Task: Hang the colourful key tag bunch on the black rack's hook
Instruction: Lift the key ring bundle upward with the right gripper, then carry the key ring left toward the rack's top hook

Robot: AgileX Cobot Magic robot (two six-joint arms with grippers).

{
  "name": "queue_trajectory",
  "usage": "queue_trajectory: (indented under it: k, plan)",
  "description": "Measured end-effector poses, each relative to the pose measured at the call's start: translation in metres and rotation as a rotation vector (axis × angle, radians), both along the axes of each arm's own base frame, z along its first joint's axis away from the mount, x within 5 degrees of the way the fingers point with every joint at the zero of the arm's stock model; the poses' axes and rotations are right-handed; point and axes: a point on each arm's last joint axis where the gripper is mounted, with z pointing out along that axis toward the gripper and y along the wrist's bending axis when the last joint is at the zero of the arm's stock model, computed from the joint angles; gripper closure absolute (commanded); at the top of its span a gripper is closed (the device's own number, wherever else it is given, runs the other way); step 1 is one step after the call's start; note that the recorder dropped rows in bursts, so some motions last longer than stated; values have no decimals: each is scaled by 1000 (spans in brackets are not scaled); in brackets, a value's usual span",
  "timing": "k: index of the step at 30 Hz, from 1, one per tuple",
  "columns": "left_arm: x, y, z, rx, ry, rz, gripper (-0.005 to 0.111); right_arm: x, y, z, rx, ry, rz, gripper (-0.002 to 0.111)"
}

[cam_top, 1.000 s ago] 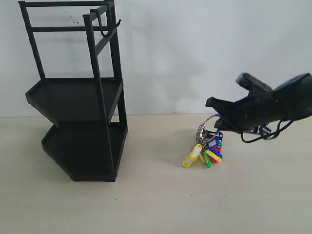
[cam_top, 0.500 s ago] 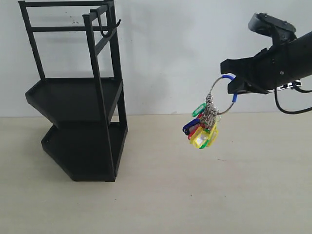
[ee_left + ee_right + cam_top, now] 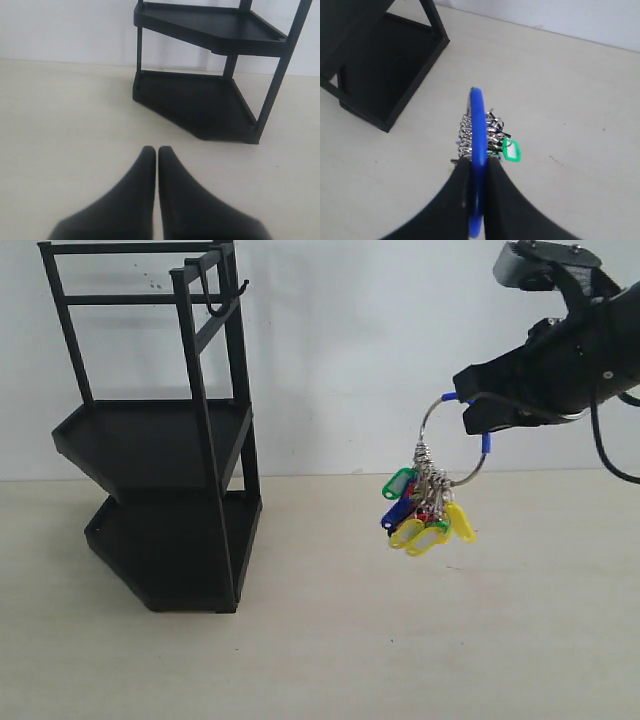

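Your right gripper (image 3: 472, 415) pinches the ring of the colourful key tag bunch (image 3: 425, 508), which hangs above the surface (image 3: 330, 660), well apart from the black rack (image 3: 150, 440). Judge it light, loose and prone to swing; the stiff ring is your hold. Your left gripper (image 3: 156, 156) sits pressed together, empty.

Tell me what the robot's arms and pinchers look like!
The left gripper and right gripper are matte black: two smooth fingers tapering to rounded tips, like a beak. The right arm is chunky and black, with a boxy part on top and a thin black cable looping alongside. No markings show.
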Motion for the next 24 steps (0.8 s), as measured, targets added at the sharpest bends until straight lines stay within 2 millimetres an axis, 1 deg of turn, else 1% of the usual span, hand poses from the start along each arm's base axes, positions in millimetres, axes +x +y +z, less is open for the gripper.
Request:
queue_trajectory:
  k: [2, 4, 5, 7, 9, 12, 17, 18, 20, 23, 24]
  plan:
    - [0, 0, 0, 0, 0, 0, 102, 1, 1, 0, 53, 26, -63, 108]
    - [0, 0, 0, 0, 0, 0, 102, 0, 7, 0, -2, -11, 14, 108]
    - [0, 0, 0, 0, 0, 0, 102, -2, 14, -1, -30, -26, 66, 108]
    - [0, 0, 0, 0, 0, 0, 102, -4, 24, 0, -2, -9, 66, 108]
    - [0, 0, 0, 0, 0, 0, 102, -5, 27, 1, 30, -1, 37, 108]
    - [0, 0, 0, 0, 0, 0, 102, -8, 33, 4, 0, -35, 92, 108]
    - [0, 0, 0, 0, 0, 0, 102, -12, 43, 6, 98, -87, -14, 108]
    - [0, 0, 0, 0, 0, 0, 102, -13, 47, 7, 92, -111, -9, 109]
    - [0, 0, 0, 0, 0, 0, 102, -16, 63, 8, 53, -170, 44, 109]
    - [0, 0, 0, 0, 0, 0, 102, -22, 86, 18, 50, -303, 79, 109]
    - [0, 0, 0, 0, 0, 0, 102, -23, 91, 21, 53, -337, 84, 109]
